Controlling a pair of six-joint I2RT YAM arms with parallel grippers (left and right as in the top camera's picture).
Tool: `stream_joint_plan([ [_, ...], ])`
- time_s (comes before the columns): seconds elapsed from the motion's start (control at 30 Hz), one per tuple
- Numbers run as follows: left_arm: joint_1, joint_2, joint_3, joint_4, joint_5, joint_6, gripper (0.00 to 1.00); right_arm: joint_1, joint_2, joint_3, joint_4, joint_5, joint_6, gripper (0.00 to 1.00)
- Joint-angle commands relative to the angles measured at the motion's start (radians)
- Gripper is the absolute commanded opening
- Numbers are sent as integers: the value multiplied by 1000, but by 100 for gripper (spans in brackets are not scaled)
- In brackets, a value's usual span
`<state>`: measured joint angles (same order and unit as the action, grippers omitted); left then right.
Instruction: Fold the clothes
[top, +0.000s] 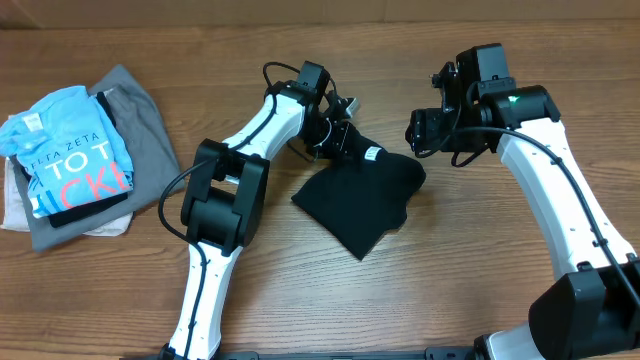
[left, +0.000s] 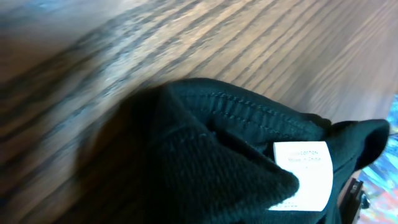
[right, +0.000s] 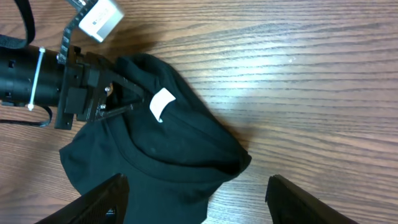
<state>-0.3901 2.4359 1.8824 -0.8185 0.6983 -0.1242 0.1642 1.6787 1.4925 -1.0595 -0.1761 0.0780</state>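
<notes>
Overhead view, and here is the black T-shirt (top: 360, 200), bunched into a rough wedge in the middle of the wooden tabletop (top: 480, 290), between my two arms. My left fingers (top: 341, 136) are right at its far edge, at the collar, and the fabric climbs up to meet them there. The right wrist camera makes it plain: those left fingers are closed on the collar rim, pinching the cloth just beside the small white neck label (right: 161, 103), which sticks up off the fabric. My left wrist camera is filled with black stitched collar and that label, close and a bit blurred, with wood grain running behind. My fingertips barely show there, only a dark sliver at the lower right corner. Now my right fingers (top: 420, 133): they hang off the shirt's right side, near it but gripping no cloth. In the right wrist view both tips sit at the bottom edge, spread wide, and the shirt's rounded fold lies ahead of them, nearer the right-hand tip than the other. Off at the far left of the tabletop, well apart from all this, a light blue shirt (top: 70, 150) with white and pink lettering lies on a grey garment (top: 150, 125).
</notes>
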Motion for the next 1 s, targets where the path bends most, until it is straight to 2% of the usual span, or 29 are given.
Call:
stream_joint_plan([
  [0.0,49,-67,35,-47,-173,-20,4,-3,-1,8,0,35,-3,75],
  [0.27,184,-320,98,-228,-431,-122,4,-5,-1,8,-25,142,1,74],
  [0.37,242,-415,98,-287,-494,-151,4,-22,-1,8,-34,141,6,69],
  [0.7,454,-662,98,-406,-634,-149,4,-121,-1,8,-84,137,28,68],
  [0.97,639,-743,98,-420,-651,-149,4,-165,-1,8,-100,137,27,68],
])
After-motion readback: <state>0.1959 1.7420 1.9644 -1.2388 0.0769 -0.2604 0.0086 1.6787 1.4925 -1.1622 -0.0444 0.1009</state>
